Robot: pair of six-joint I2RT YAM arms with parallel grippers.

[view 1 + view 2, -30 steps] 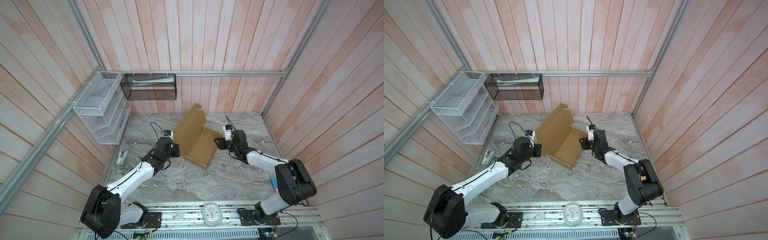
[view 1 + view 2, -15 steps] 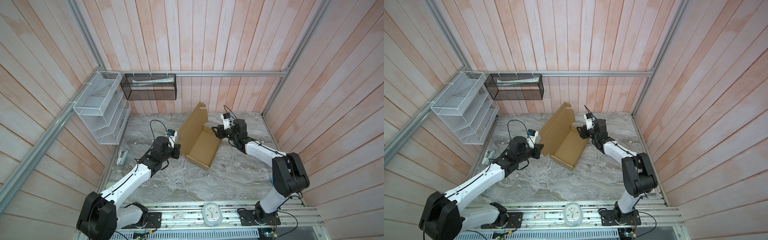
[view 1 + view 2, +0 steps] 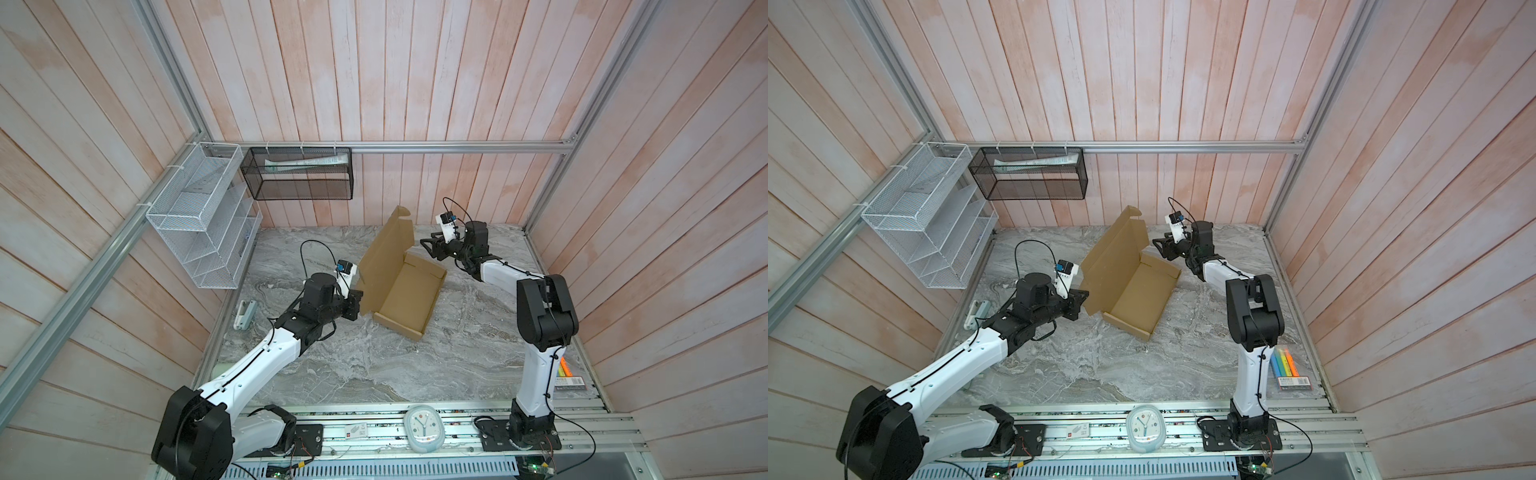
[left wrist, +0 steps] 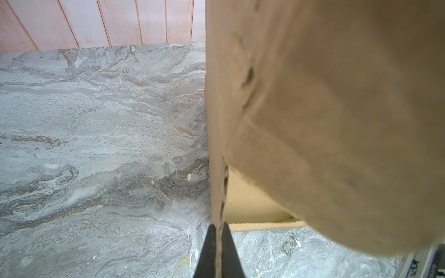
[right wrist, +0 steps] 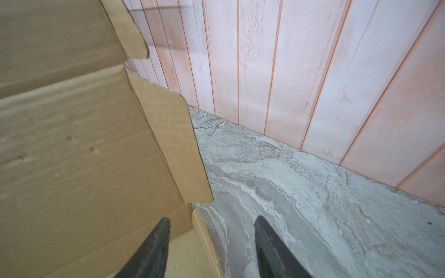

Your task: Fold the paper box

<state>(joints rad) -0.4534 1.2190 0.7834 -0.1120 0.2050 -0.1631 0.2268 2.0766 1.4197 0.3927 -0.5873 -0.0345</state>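
Brown box (image 3: pixel 409 293) mid-table, tray formed, lid (image 3: pixel 386 253) standing along its 10 o'clock side. Left gripper (image 3: pixel 356 302) clamped on lid's 8 o'clock corner; right gripper (image 3: pixel 428 248) at 1 o'clock, fingers apart, touching nothing. Closing step, probably. Next up: tuck tab (image 5: pixel 173 144), swing lid down.

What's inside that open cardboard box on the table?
Nothing shows inside the paper box: only its bare brown floor, in both top views. Its raised lid leans away; a thin strip right behind the near wall is covered.
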